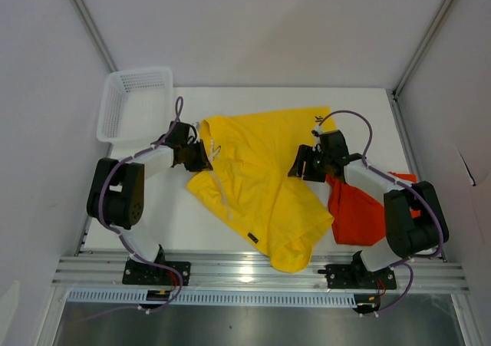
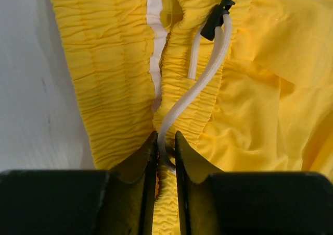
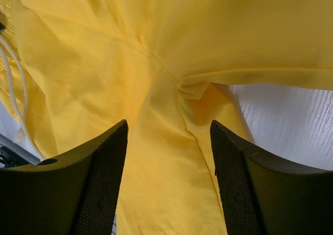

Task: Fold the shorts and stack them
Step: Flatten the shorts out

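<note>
Yellow shorts stretch left to right: left gripper pinches the waistband at the drawstring, right gripper hangs spread over the crotch seam.

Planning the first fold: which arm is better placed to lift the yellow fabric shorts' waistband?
Left: the left tool grips the yellow fabric shorts' waistband and white drawstring; right tool hangs open over the crotch.

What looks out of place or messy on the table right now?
The yellow shorts lie askew and rumpled, spread diagonally between the arms. The orange-red shorts sit crumpled, partly under the right arm. The left gripper pinches the yellow waistband with the white drawstring caught between its jaws.
</note>
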### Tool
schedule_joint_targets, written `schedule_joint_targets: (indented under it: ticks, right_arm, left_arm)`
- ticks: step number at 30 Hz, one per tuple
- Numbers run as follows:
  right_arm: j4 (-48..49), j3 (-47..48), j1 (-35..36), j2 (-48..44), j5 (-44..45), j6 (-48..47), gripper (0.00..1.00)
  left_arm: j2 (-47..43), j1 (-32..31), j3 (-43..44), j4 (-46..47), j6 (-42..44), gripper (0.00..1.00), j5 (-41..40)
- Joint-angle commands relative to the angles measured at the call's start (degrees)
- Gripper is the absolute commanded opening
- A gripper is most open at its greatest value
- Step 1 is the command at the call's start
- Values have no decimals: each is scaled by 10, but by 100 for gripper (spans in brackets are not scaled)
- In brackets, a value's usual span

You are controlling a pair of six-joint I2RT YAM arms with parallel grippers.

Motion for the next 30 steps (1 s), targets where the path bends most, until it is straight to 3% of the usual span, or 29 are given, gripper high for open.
schedule_joint_targets:
  ticks: [1, 4, 11, 18, 25, 30]
  right_arm:
    - [25, -3, -2, 5, -8, 6, 66]
    - [34, -5, -5, 11, -21, 9, 66]
    - [53, 9, -2, 32, -58, 20, 64]
    - [34, 89, 40, 75, -53, 25, 62]
    - [-3, 218, 118, 154, -42, 30, 61]
    - [-31, 348, 177, 236, -64, 41, 64]
  left_arm:
    - [6, 3, -13, 43, -13, 19, 64]
    - [2, 3, -18, 48, -17, 1, 69]
    - [-74, 40, -73, 94, -69, 0, 50]
    - [-194, 66, -154, 172, -125, 0, 50]
    - [-281, 64, -222, 212, -148, 0, -7]
    - [-289, 62, -226, 153, -123, 0, -48]
